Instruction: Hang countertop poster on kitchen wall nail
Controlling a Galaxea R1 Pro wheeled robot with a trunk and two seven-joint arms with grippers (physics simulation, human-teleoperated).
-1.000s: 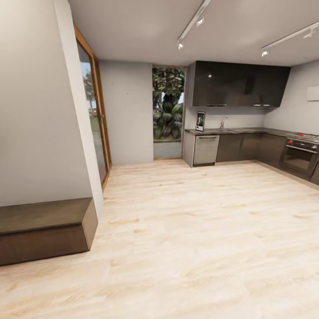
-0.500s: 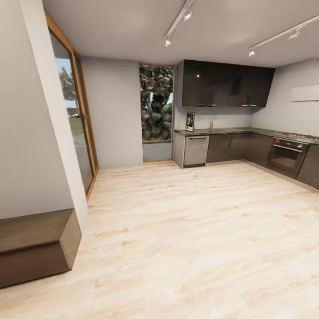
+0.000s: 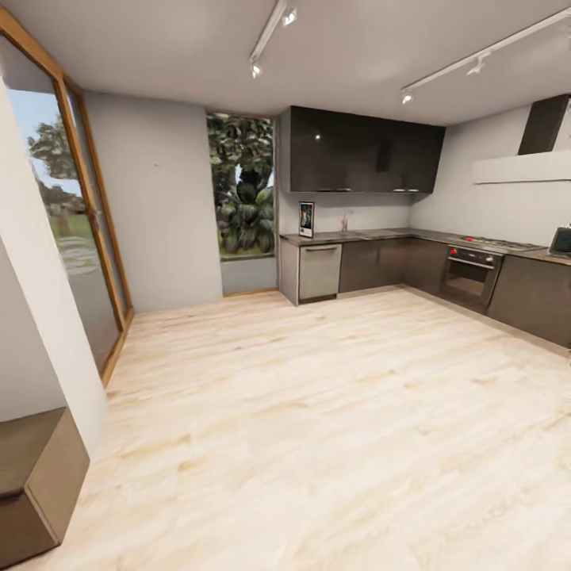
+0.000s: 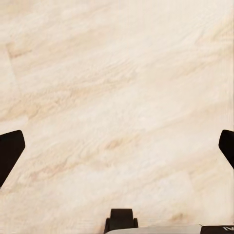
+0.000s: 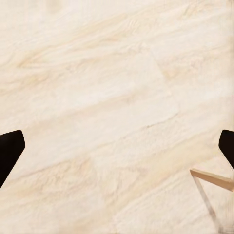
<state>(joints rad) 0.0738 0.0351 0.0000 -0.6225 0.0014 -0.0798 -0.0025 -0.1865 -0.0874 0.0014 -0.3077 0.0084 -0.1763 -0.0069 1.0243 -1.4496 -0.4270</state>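
Observation:
Far across the room, the poster (image 3: 306, 219) stands upright at the left end of the kitchen countertop (image 3: 381, 234), a small framed rectangle against the wall. The plain light-grey wall (image 3: 159, 198) lies to its left; any nails on it are too small to make out from here. In the left wrist view, my left gripper (image 4: 117, 151) is open, its dark fingertips (image 4: 9, 152) wide apart over bare wood floor. My right gripper (image 5: 117, 151) is open in the same way over the floor, with nothing between its fingers (image 5: 9, 152).
Light wood floor (image 3: 317, 412) stretches from me to the kitchen. A dark bench (image 3: 32, 476) and a white wall corner (image 3: 44, 333) stand close at the left, beside glass doors (image 3: 75, 246). Dark cabinets, a dishwasher (image 3: 319, 271) and an oven (image 3: 469, 274) line the far and right walls.
The whole head view has shifted: the camera has moved forward and turned right, so the bench and wall corner slid left and the kitchen looks nearer and wider.

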